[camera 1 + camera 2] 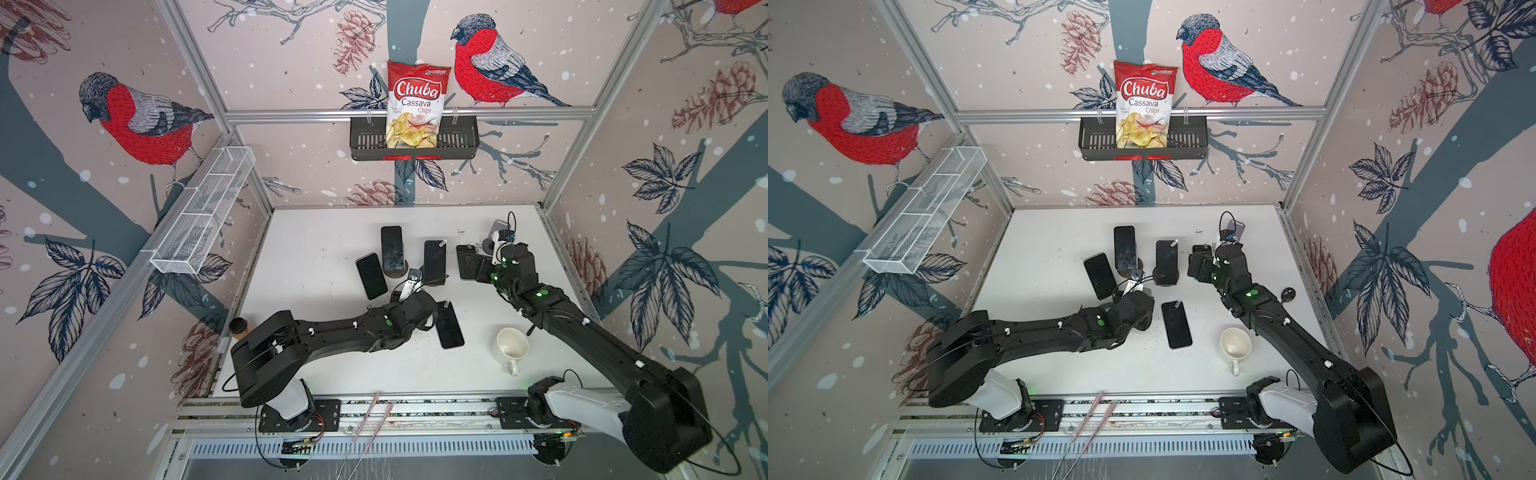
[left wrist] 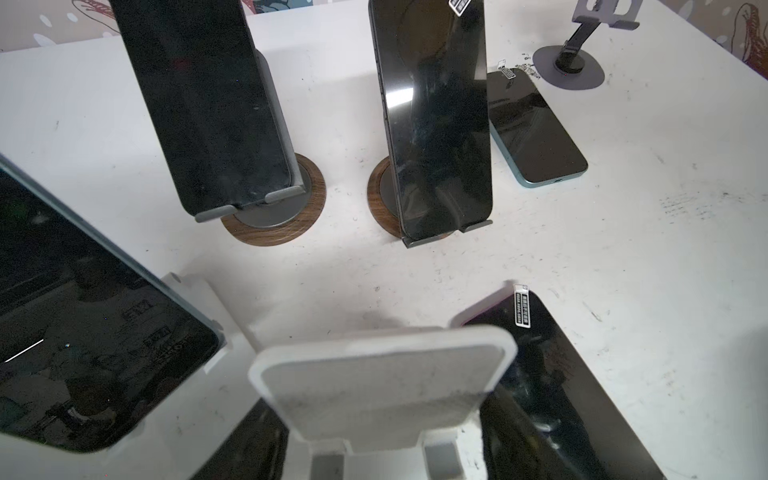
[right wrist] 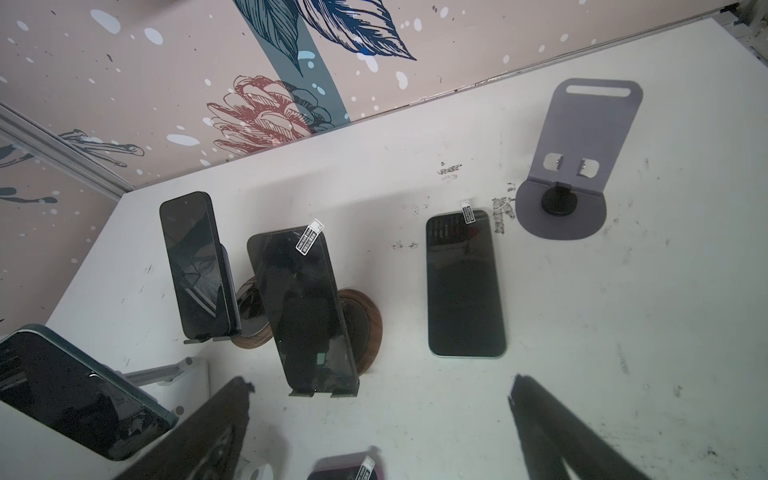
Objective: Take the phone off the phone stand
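My left hand (image 1: 407,297) has closed in, and the upright plate of a white stand (image 2: 380,374) sits between my fingers; it looks gripped. The phone (image 2: 83,332) on that stand leans tilted, well left of the mug (image 1: 512,343) and farther back. My right hand (image 3: 380,382) hangs behind the mug with its fingers spread wide, holding nothing.

Two more phones (image 1: 392,249) (image 1: 434,262) stand on wood-based stands (image 2: 274,224), behind the mug and to its left. A purple-edged phone (image 1: 449,328) lies flat just left of the mug, near my left wrist. A teal phone (image 3: 463,286) lies flat under my right hand, with an empty grey stand (image 3: 577,166) near it.

The table (image 1: 316,332) is white, scuffed and speckled with dark marks. The walls (image 1: 141,120) carry wallpaper of red-breasted birds, held in a metal frame. High behind the mug a black basket (image 1: 457,141) holds a chip bag (image 1: 417,104); a white wire rack (image 1: 203,212) hangs on the left wall.
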`<state>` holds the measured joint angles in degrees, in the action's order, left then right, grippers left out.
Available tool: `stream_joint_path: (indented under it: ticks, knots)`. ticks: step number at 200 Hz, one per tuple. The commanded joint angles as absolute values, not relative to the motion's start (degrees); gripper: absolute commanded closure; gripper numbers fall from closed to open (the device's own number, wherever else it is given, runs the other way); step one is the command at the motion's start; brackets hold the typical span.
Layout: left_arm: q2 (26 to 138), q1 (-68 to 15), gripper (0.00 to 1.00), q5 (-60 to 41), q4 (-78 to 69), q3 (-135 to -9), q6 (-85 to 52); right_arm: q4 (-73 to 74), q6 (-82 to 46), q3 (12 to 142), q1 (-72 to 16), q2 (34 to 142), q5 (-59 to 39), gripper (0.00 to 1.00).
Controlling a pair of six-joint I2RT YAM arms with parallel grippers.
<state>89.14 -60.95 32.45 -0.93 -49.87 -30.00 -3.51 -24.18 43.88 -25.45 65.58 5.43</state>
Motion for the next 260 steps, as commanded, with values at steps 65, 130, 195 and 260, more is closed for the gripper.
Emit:
stream_joint_path:
  ticks: [65, 130, 195, 260]
  knots:
    - [78.84, -61.00, 0.46, 35.22, 3.74, -49.13, -32.52, -2.20, -24.34, 44.30, -25.40, 65.91, 5.27, 0.01]
    - [68.45, -61.00, 0.46, 34.15, 7.81, -45.26, -34.24, -3.68, -24.17, 46.82, -25.47, 68.32, 5.40, 0.01]
    - [62.61, -61.00, 0.46, 38.26, 23.60, -43.61, -44.03, -2.46, -24.39, 47.83, -25.51, 68.79, 5.31, 0.01]
    - [56.41, -60.61, 0.44, 41.72, 34.45, -40.35, -54.53, -2.19, -24.01, 48.12, -25.55, 69.44, 4.65, 0.01]
